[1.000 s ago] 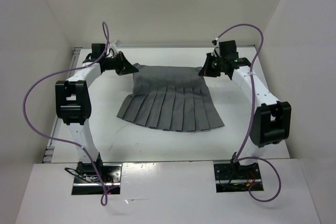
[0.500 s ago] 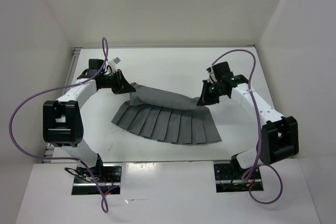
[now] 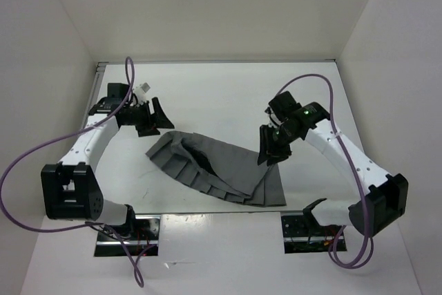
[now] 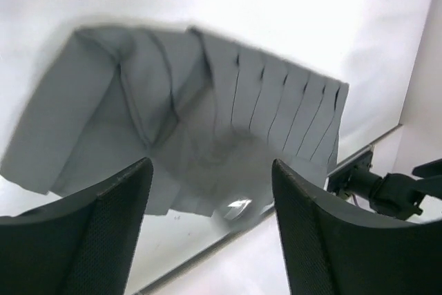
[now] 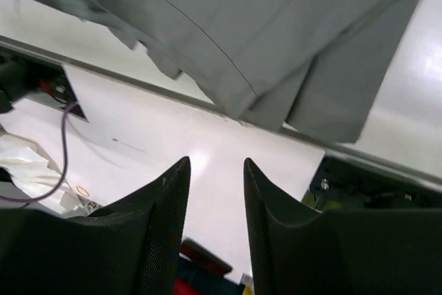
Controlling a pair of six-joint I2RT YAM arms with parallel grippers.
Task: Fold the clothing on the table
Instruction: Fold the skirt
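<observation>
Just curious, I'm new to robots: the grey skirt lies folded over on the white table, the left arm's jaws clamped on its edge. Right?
Not quite: the left arm's jaws stand wide open, holding nothing, as the left wrist view shows. The skirt does lie folded over on the table.

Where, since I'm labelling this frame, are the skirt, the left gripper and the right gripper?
skirt [image 3: 231, 160]: top external view, on the smooth folded-over panel.
left gripper [image 4: 210, 167]: left wrist view, midway between its open fingertips.
right gripper [image 5: 215, 164]: right wrist view, midway between its parted fingertips.
</observation>
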